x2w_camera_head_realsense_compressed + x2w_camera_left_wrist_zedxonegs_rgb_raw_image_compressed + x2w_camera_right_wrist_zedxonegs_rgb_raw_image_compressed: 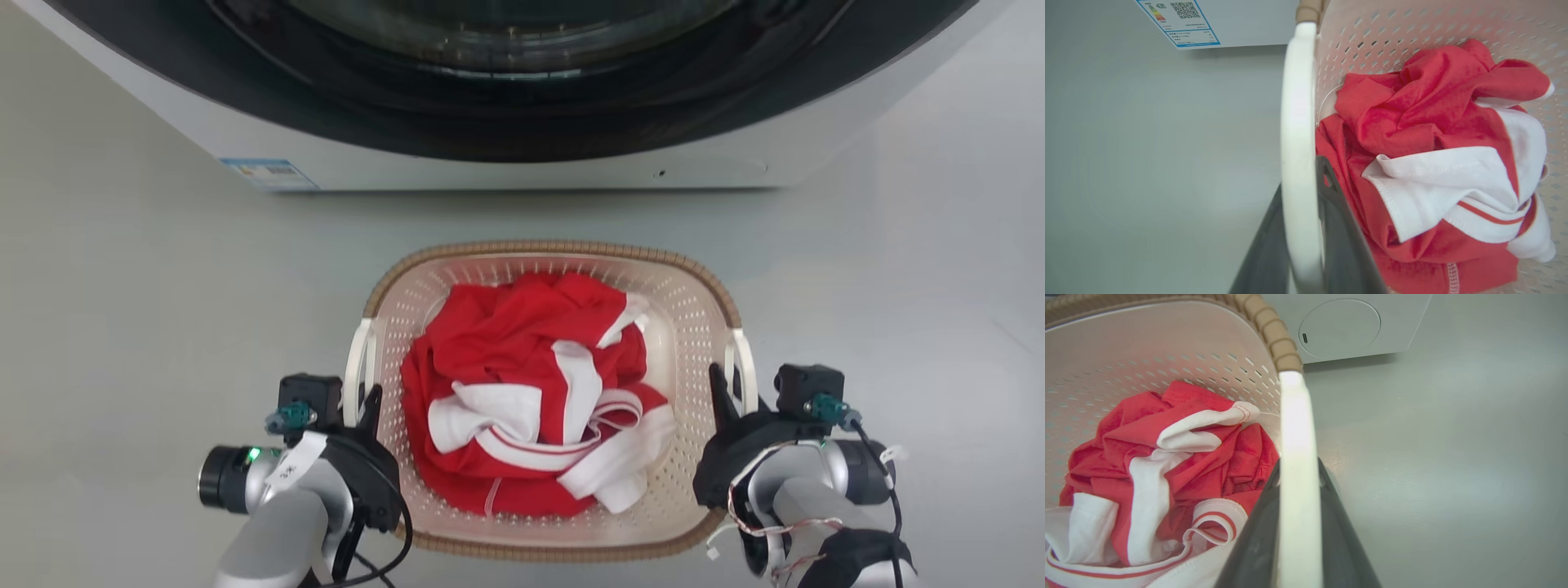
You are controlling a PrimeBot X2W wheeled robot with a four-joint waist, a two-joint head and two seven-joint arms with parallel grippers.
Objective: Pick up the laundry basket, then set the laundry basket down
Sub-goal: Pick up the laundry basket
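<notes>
Head view: cream perforated plastic laundry basket (694,327) with brown woven-look rim is being lifted off grey floor (122,327), near white washing machine (490,167), holding crumpled red-and-white garment (522,392). Left gripper (365,404) and right gripper (729,392): jaws nearly closed, each pinching one white side handle (1298,122).

The rounded-rectangular cream plastic laundry basket (555,247) with perforated walls is being lifted at the near centre, with the white front-loading washing machine (506,167) beyond it and a strip of grey floor (122,327) lying between them. A crumpled red-and-white garment (522,384) is lying inside the basket. The left gripper (365,402) is clasping the basket's left handle (357,359), the right gripper (729,385) the right handle (744,359), one finger lying inside and one outside each.
</notes>
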